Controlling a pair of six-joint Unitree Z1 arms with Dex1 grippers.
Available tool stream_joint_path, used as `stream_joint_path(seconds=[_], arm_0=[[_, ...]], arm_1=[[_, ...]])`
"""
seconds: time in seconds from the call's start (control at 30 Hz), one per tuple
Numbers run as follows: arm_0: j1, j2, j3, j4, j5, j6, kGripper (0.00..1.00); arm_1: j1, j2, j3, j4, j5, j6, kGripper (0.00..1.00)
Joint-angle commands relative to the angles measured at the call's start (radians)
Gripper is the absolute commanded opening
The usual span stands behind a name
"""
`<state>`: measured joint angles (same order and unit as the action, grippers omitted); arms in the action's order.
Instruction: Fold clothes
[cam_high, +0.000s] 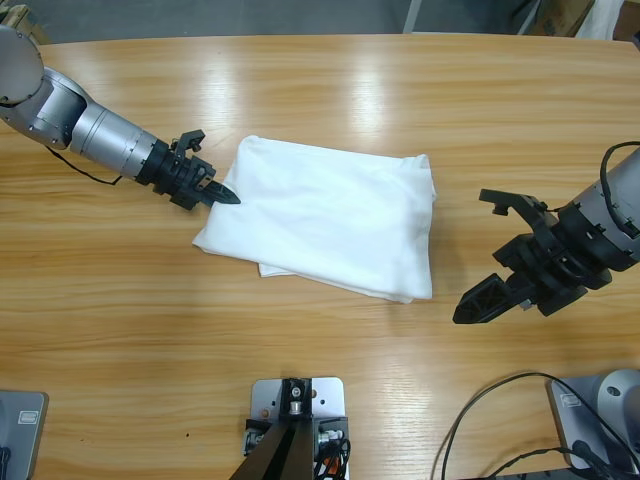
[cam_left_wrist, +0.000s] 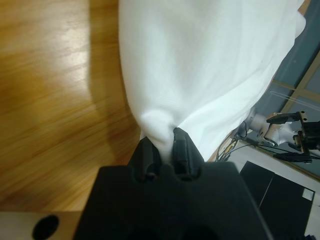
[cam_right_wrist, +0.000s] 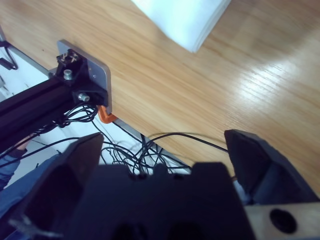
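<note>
The white T-shirt (cam_high: 325, 220) lies folded into a rough rectangle at the middle of the long wooden table (cam_high: 330, 90), its layered edges showing along the side toward 6 o'clock and its far corner pointing toward 5 o'clock. The left gripper (cam_high: 218, 192) comes in from about 10 o'clock on a silver arm and meets the shirt's edge at the 9 o'clock side; in the left wrist view (cam_left_wrist: 162, 145) its two black jaws are pinched together on a bunched fold of the white cloth (cam_left_wrist: 200, 70), which rises away from them over the table's wood. The right gripper (cam_high: 480, 300) sits at roughly 4 o'clock from the shirt, near it but apart, tips aimed toward 8 o'clock over bare wood. In the right wrist view (cam_right_wrist: 165, 150) its jaws stand wide apart with nothing between them, and only the shirt's corner (cam_right_wrist: 187, 20) shows at 12 o'clock, with black cables (cam_right_wrist: 150, 145) beyond the table edge
</note>
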<state>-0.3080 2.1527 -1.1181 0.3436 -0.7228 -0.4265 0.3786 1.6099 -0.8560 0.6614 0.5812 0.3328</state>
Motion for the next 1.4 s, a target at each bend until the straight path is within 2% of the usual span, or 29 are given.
stream_joint_path(seconds=[0.03,0.27,0.5,0.6,0.73,1.07,1.4], arm_0=[[0.004,-0.061,0.08,0.012,0.036,0.043,0.0],[0.171,-0.114,0.17,0.034,0.05,0.138,0.0],[0.318,-0.156,0.167,0.122,0.064,0.227,0.0],[0.336,-0.183,0.149,0.166,0.077,0.253,0.0],[0.323,-0.234,0.129,0.217,0.074,0.288,0.0],[0.194,-0.282,0.023,0.316,0.067,0.272,0.0],[0.021,-0.262,-0.095,0.368,0.066,0.198,0.0]], arm_1=[[0.008,-0.006,-0.002,0.014,0.019,-0.011,0.904],[0.008,-0.005,-0.006,0.012,0.02,-0.004,0.904],[0.019,-0.005,-0.009,0.005,0.019,0.014,0.904],[0.029,-0.005,-0.009,-0.002,0.019,0.027,0.904],[0.038,0.0,-0.011,-0.011,0.022,0.039,0.904],[0.044,0.012,-0.018,-0.014,0.033,0.041,0.904],[0.045,0.019,-0.017,-0.016,0.035,0.037,0.906]])
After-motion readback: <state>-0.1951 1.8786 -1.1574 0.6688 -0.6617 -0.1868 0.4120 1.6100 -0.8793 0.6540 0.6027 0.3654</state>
